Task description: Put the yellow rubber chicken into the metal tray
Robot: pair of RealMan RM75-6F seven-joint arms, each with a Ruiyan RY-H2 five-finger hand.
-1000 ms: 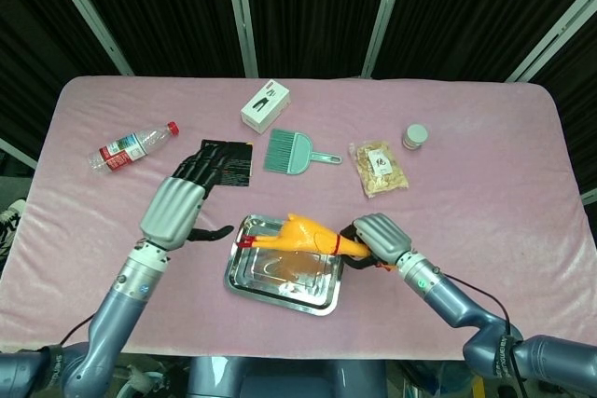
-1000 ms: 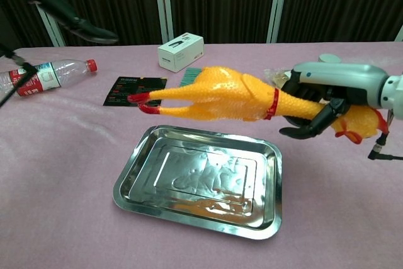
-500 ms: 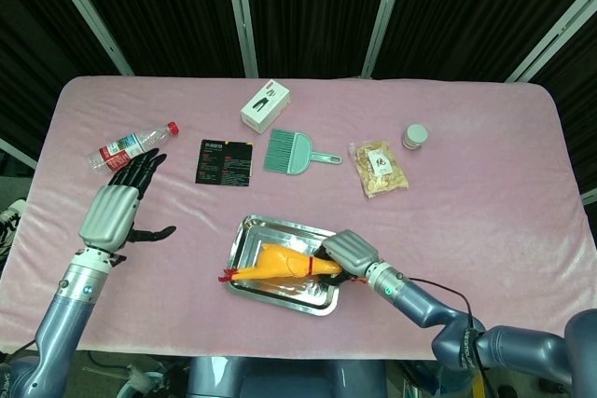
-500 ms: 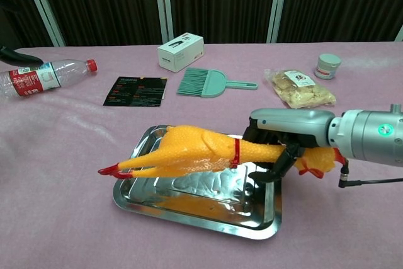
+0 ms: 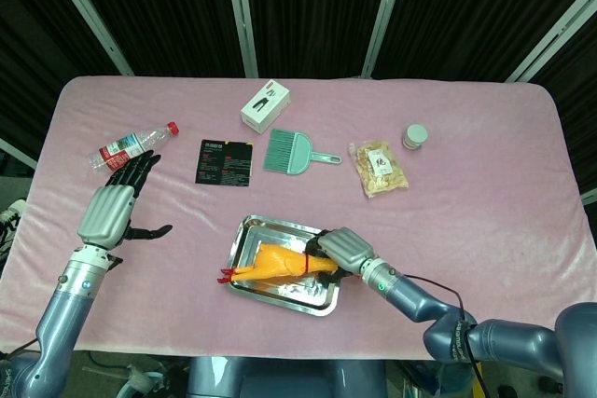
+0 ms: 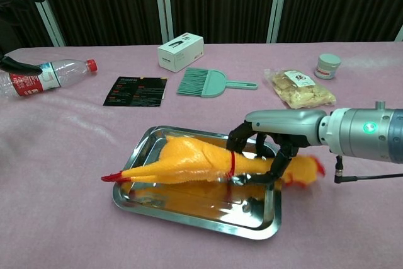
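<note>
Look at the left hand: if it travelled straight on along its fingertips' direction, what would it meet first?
Probably nothing on the table. The left hand is open, fingers aimed up-table toward the water bottle, nothing between; but the hand is well above the table, so it would pass over.

- Arms: blue-grey, glossy, round segments.
- Left hand (image 5: 110,212): silver-grey back shell, black fingers.
- Right hand (image 6: 277,140): same silver shell, black fingers; green lamp at wrist, thin black cable trailing.

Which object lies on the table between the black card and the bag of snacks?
The teal hand brush lies between the black card and the bag of snacks, bristles toward the card, handle toward the bag. The head view shows it best.
</note>
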